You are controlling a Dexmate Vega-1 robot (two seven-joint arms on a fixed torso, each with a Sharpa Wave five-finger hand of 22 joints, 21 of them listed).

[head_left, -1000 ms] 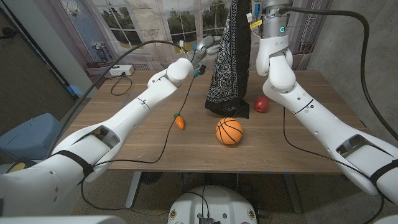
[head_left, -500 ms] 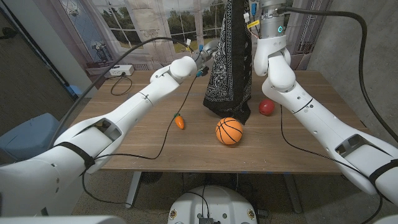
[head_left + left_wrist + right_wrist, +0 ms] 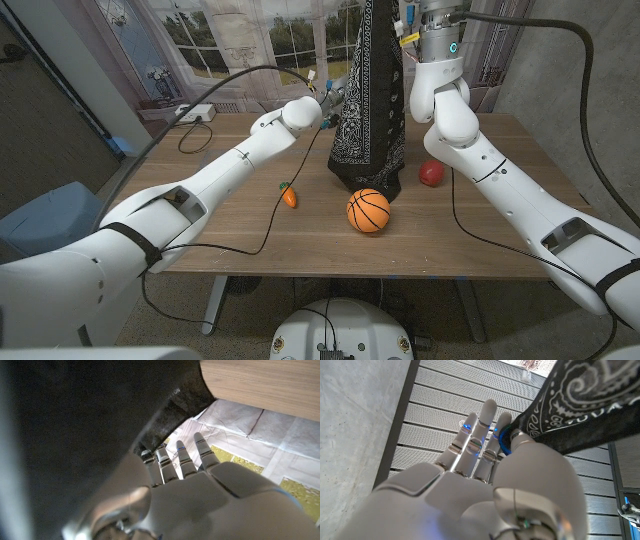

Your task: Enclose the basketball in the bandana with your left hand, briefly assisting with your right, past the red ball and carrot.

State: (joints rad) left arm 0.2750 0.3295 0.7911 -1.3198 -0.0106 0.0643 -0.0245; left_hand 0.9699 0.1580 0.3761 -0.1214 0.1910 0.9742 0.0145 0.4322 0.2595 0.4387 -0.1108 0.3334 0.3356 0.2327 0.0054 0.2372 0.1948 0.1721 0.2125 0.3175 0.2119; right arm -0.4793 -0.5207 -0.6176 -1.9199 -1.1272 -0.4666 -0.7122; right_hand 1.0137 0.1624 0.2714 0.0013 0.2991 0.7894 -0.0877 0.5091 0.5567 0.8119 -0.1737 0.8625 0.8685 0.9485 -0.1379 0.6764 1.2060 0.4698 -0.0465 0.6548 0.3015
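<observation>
Right hand (image 3: 485, 485) pinches hanging bandana (image 3: 370, 100); left hand (image 3: 200, 495) touches it.

arms: glossy white rounded shells, black bands showing at the joints | cables: thin black leads trailing along both | right hand (image 3: 485, 490): pale grey, blue lights glowing on fingers (image 3: 470, 442) | left hand (image 3: 200, 495): grey-white, segmented fingers (image 3: 202, 452)

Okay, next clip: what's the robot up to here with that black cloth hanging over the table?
The right hand pinches a corner of the black bandana and holds it up high, so it hangs with its lower edge just behind the basketball. The left hand is up against the cloth's side. The ball is not wrapped yet. The carrot and the red ball lie on the wooden table to either side.
</observation>
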